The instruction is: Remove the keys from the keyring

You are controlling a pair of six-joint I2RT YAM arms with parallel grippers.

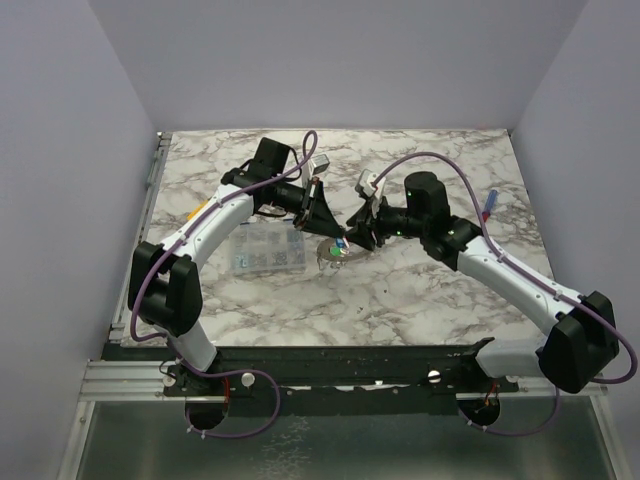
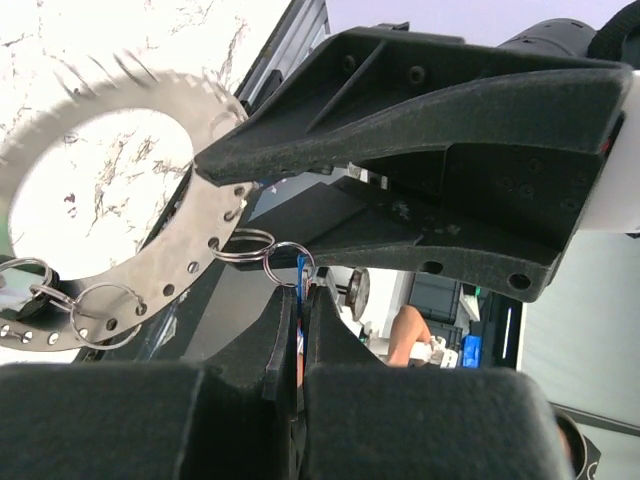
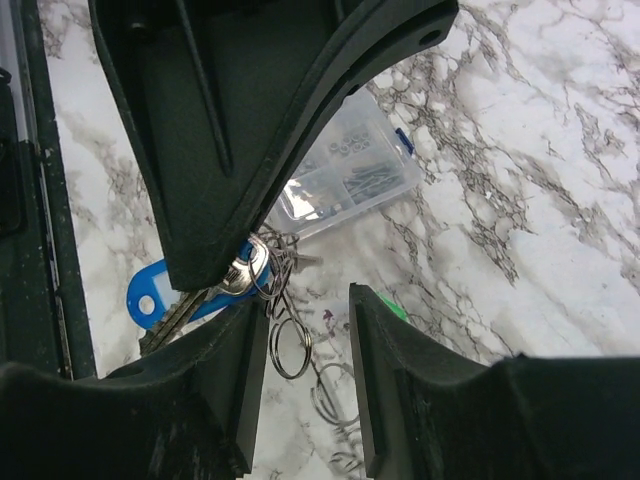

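Your left jaws were shut and, as far as the right wrist view showed, clamped on the blue key (image 3: 150, 296). Its blue head stuck out beside their tip, with a silver key (image 3: 240, 276) bunched against it. Your right jaws stood apart and gripped nothing. In the left wrist view one of their fingers (image 2: 330, 130) touched the toothed rim of the keyring (image 2: 190, 235), and the other seemed to lie past that rim.

In my judgement, the coming move turned on this. The keyring hung over mid-bench (image 1: 420, 300), just right of the box (image 1: 265, 252) and between the two arms. The left jaws were right at it and the right jaws just to its right. With the rim in the right jaws' gap, that arm was the one placed to close and steady it while the left drew the key off. The blue key's long axis seemed to run near-to-far, pointing away from the ring, though the top view was too small to confirm it. The keyring was lifted clear of the bench.

Counted:
- one keyring
- one blue key
- one green key (image 3: 396, 306), only its head showing
- at least one silver key, the cluster being too tangled to count further
- four small wire rings (image 2: 268, 262) in the left wrist view
- one box
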